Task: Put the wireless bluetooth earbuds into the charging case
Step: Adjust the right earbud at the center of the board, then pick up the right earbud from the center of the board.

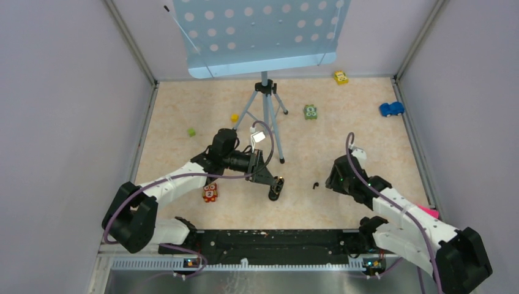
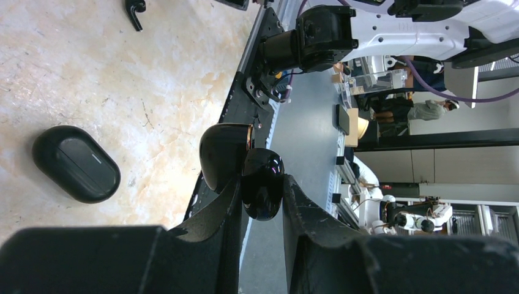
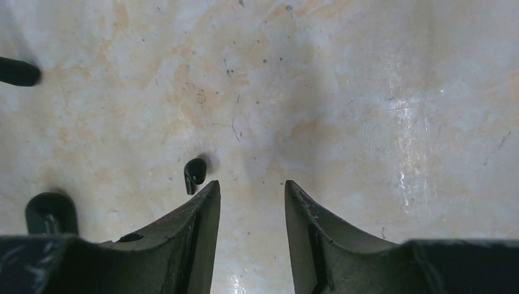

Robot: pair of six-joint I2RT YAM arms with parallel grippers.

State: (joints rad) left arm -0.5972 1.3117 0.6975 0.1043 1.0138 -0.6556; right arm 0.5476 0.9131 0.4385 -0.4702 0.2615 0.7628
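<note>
Fetching step, I judge: left jaws pinch one earbud (image 2: pixel 262 190) just beside the case (image 2: pixel 76 162) on the desk (image 2: pixel 153 79), while right jaws, parted and empty, must centre over the second earbud (image 3: pixel 194 173) right of the case.

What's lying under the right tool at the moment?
The right tool is open, with bare tabletop showing between its fingers. One black earbud lies just outside a finger, not between them. Whatever sits directly beneath the fingers themselves is covered.
</note>
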